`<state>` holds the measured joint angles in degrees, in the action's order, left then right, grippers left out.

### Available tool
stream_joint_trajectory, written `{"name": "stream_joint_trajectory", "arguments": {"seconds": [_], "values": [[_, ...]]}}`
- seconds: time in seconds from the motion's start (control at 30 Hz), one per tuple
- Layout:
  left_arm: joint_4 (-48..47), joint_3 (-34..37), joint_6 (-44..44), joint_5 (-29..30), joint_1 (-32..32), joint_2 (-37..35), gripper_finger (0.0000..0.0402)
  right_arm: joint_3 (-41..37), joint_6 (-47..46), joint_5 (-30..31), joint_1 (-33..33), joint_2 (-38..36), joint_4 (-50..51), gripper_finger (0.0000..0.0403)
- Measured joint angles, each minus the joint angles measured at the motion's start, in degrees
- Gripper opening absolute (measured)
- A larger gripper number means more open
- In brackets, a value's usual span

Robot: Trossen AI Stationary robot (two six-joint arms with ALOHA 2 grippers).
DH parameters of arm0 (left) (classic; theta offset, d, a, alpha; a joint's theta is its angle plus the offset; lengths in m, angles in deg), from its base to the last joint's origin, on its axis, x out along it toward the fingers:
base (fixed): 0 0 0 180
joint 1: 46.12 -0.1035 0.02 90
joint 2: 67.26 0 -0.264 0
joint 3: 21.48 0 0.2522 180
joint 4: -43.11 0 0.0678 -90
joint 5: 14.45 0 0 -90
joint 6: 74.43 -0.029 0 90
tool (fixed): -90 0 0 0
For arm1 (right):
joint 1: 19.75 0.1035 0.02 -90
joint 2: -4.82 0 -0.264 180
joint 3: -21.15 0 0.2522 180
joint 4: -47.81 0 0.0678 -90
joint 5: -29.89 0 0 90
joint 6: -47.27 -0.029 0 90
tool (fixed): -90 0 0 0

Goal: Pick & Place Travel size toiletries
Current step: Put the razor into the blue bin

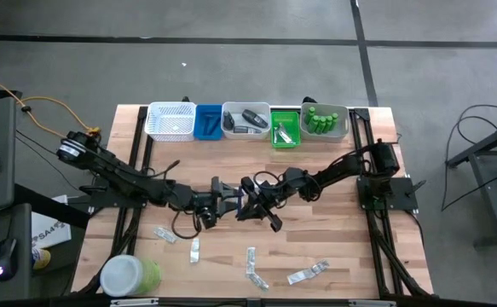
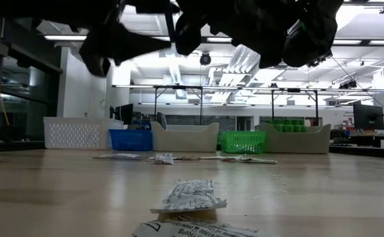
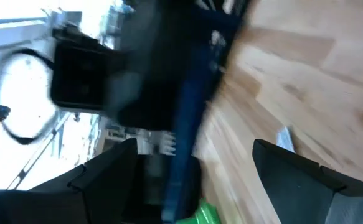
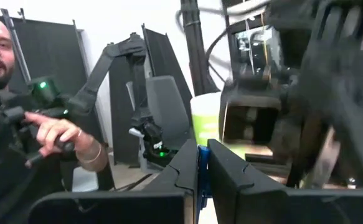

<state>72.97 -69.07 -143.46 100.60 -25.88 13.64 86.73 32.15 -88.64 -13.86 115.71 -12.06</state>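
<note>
Well out from the blue tray [image 1: 206, 122], toward the near edge of the surface and a touch to its right, my left claw [image 1: 220, 203] hangs above the wood with its fingers fully apart and nothing in them. Just right of it is the razor [image 3: 190, 118], a thin blue stick standing in the gap between those fingers; it touches neither that I can see. My right claw [image 1: 250, 205] is pressed together on the razor's other end, about as far out from the blue tray as the left one. I read this as a handover from right to left. To do it well I should keep the right claw steady and slide the left one along until the handle sits deep between its fingers, not at the tips. I should square the left fingers to the handle's flat sides, close them firmly, and let go with the right only after that. The blue tray looks like the razor's home. Farther out from the blue tray, the sachets [image 1: 308, 273] lie scattered on the surface, waiting.
</note>
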Motion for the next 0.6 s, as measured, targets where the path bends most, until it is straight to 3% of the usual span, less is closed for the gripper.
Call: {"name": "stream_joint_trajectory", "arguments": {"seconds": [0.27,0.6], "values": [[-0.2,-1.0,-0.3,1.7,0.0,2.5,0.0295,0.1,-0.1,0.1,0.0,0.0,-0.3,0.0013],[0.5,-1.0,-0.2,1.7,0.0,2.5,0.0163,0.1,-1.0,0.5,0.0,0.0,-0.1,0.0013]]}}
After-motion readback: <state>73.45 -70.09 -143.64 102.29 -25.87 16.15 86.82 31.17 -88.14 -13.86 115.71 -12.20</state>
